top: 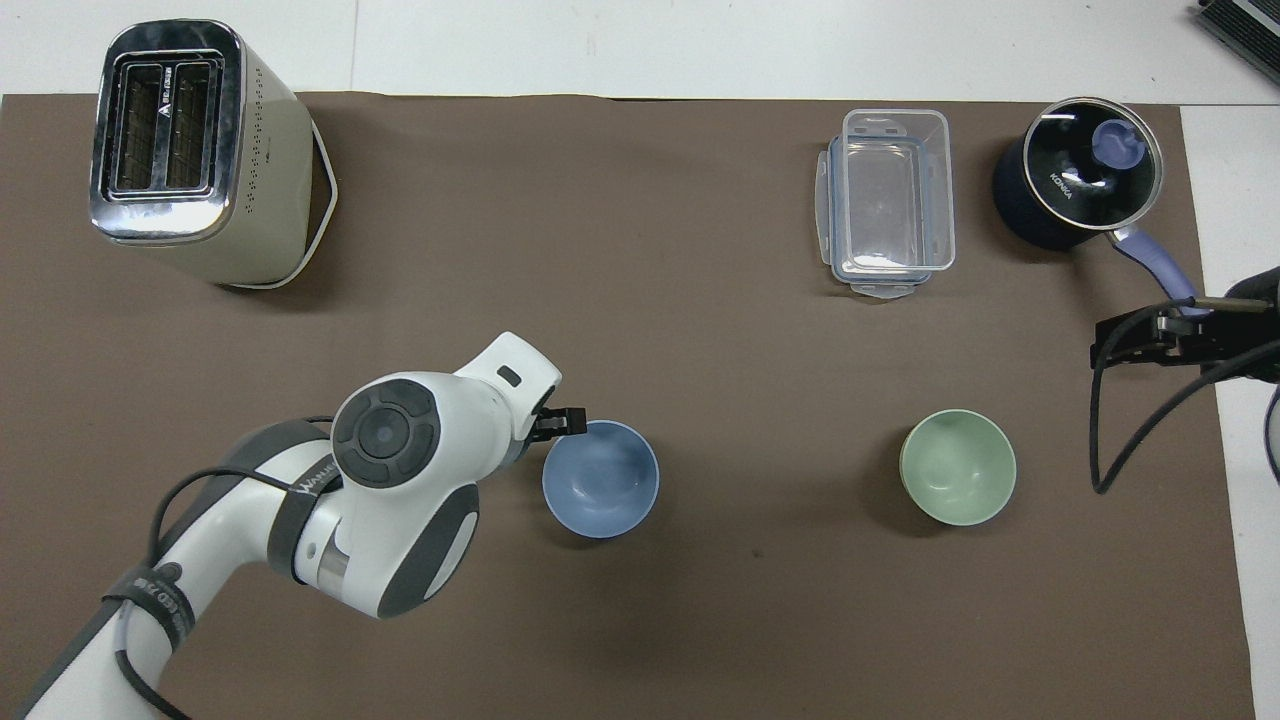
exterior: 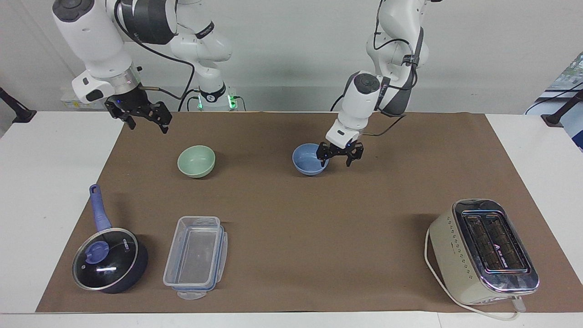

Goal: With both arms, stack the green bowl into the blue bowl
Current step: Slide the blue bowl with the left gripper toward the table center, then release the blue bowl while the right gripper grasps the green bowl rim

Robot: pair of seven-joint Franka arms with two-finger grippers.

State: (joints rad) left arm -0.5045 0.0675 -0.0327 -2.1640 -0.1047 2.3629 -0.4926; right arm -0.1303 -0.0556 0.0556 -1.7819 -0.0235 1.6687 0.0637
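Observation:
The blue bowl (exterior: 309, 159) (top: 600, 478) stands upright on the brown mat near the middle of the table. My left gripper (exterior: 337, 159) (top: 565, 422) is open and empty, low beside the bowl's rim on the side toward the left arm's end, one finger close to the rim. The green bowl (exterior: 196, 161) (top: 958, 466) stands upright on the mat toward the right arm's end, apart from the blue bowl. My right gripper (exterior: 148, 124) (top: 1140, 338) is open and empty, up in the air over the mat's edge at the right arm's end.
A cream toaster (exterior: 483, 250) (top: 190, 150) stands farthest from the robots at the left arm's end. A clear plastic container (exterior: 196, 255) (top: 890, 200) and a dark lidded pot with a blue handle (exterior: 109, 260) (top: 1075, 180) stand farther from the robots than the green bowl.

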